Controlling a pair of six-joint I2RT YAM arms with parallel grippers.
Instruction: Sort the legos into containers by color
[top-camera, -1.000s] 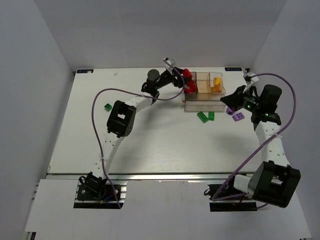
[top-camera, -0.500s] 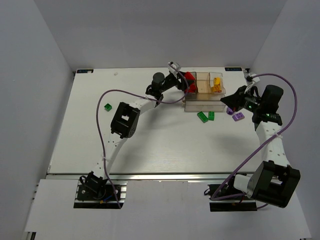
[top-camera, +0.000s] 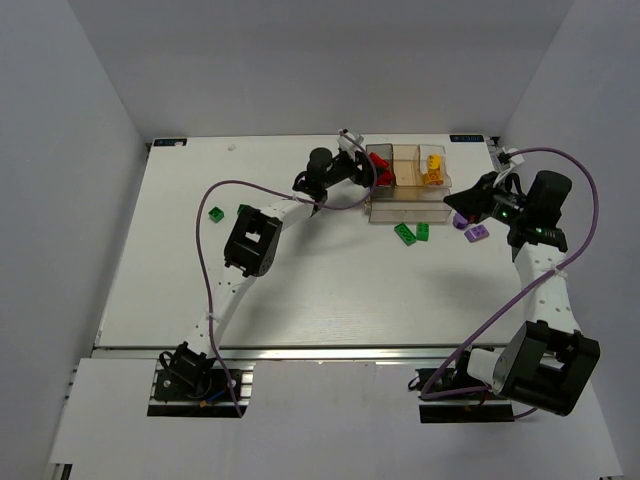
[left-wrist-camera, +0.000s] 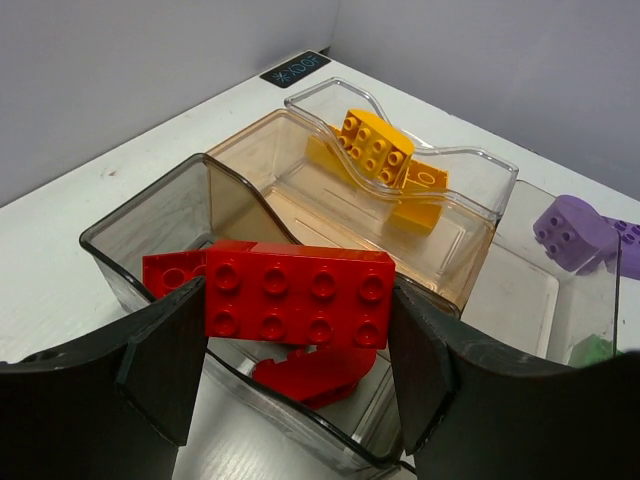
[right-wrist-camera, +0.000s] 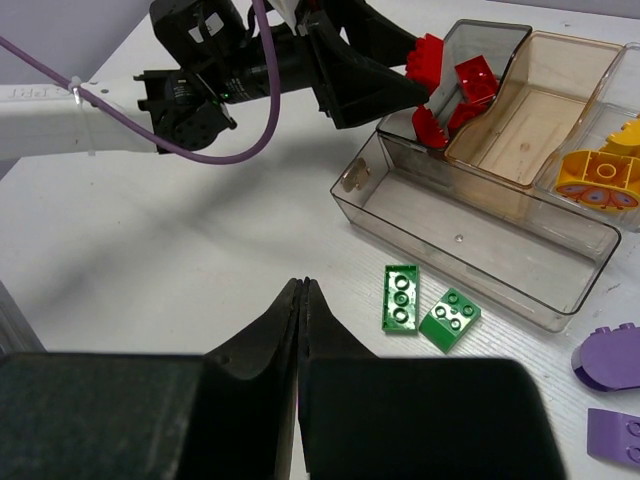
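My left gripper (left-wrist-camera: 300, 330) is shut on a red eight-stud lego (left-wrist-camera: 300, 295), one finger on each end, holding it over the near rim of the smoky grey bin (left-wrist-camera: 130, 235). More red legos (left-wrist-camera: 315, 372) lie inside that bin. The amber bin (left-wrist-camera: 300, 190) holds nothing I can see. Yellow legos (left-wrist-camera: 375, 145) lie in the clear bin. My right gripper (right-wrist-camera: 303, 283) is shut and empty, above the table right of two green legos (right-wrist-camera: 402, 297). In the top view the left gripper (top-camera: 366, 172) is at the organizer's (top-camera: 405, 213) left end.
Two purple legos (top-camera: 476, 232) lie right of the organizer, under my right gripper (top-camera: 462, 207). A green lego (top-camera: 216, 213) lies at the far left, with another green piece (top-camera: 243, 210) beside the left arm. White walls enclose the table.
My left gripper has carried the red lego down over the grey bin, and its forearm has swung a little right. The right arm has drifted slightly right, still shut.
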